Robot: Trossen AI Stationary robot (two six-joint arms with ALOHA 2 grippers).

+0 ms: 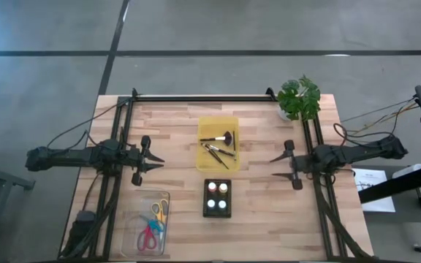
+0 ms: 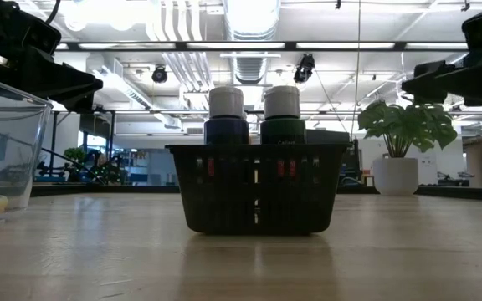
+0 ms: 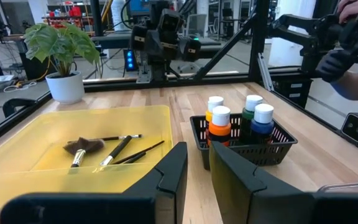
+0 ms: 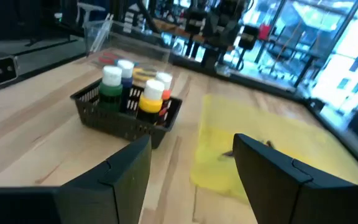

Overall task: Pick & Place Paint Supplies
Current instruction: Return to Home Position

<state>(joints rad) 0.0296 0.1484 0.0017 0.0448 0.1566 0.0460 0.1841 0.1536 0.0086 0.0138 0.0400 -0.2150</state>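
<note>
Bottles (image 1: 213,188) apart frm L fingers (image 1: 145,143), R fingers (image 1: 289,147).

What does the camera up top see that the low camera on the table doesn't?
Only the top view shows the brushes lying in the yellow tray, plus the whole left tool and right tool, the left mostly shut and the right part open. Only the low view shows the ceiling lights. Both show the black basket of paint bottles, the plant and the clear bin.
</note>
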